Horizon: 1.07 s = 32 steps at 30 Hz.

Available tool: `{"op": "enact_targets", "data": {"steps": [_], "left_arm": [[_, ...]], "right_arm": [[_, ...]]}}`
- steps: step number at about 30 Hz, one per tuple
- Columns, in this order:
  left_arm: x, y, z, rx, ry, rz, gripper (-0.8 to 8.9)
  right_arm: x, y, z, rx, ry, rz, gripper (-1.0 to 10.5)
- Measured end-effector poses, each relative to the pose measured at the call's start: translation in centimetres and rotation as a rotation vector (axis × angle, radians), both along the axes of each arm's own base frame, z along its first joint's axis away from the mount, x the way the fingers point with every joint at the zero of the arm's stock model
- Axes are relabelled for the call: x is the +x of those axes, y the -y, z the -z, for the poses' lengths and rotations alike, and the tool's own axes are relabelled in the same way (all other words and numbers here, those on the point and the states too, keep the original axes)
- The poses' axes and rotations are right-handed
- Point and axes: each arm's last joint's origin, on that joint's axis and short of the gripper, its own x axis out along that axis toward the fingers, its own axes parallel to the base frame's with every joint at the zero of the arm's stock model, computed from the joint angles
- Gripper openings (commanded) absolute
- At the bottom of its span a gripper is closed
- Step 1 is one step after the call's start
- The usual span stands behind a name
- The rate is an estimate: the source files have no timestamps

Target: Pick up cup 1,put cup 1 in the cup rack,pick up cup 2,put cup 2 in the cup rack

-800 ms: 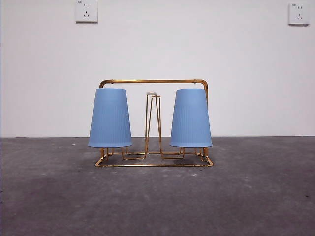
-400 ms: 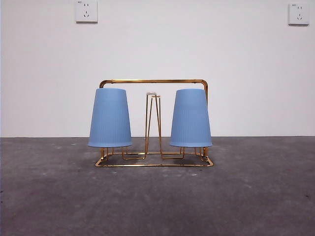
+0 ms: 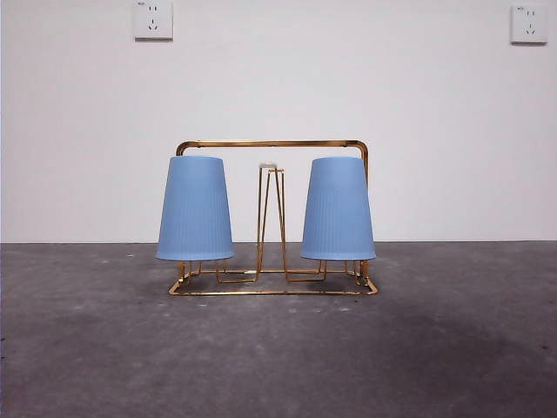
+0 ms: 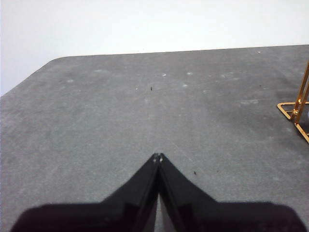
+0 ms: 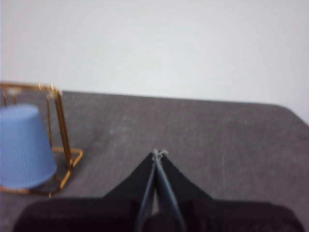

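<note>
Standing upside down on the outer prongs of the gold cup rack (image 3: 271, 218), both blue cups, one on the left (image 3: 195, 209) and one on the right (image 3: 338, 209), sit exactly as a second ago, nothing shifted. The left gripper (image 4: 158, 156) and right gripper (image 5: 158, 153) hover over bare table (image 3: 278, 357), jaws pressed together, holding nothing
</note>
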Motion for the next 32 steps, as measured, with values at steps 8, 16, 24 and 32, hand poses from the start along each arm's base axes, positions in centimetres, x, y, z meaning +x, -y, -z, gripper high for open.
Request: {"op": "enact_targets", "data": {"steps": [8, 16, 24, 32], "left_arm": [[0.0, 0.0, 0.0, 0.000, -0.001, 0.000, -0.03], [0.0, 0.0, 0.1, 0.000, -0.007, 0.000, -0.03], [0.0, 0.0, 0.1, 0.000, -0.008, 0.000, -0.03], [0.1, 0.0, 0.1, 0.000, -0.011, 0.000, -0.03]], "right_arm": [[0.3, 0.0, 4.5, -0.001, -0.055, 0.000, 0.0], [0.5, 0.0, 6.2, -0.002, -0.126, 0.001, 0.0], [0.5, 0.0, 6.2, -0.002, -0.127, 0.001, 0.0], [0.5, 0.0, 6.2, -0.002, -0.127, 0.001, 0.0]]}}
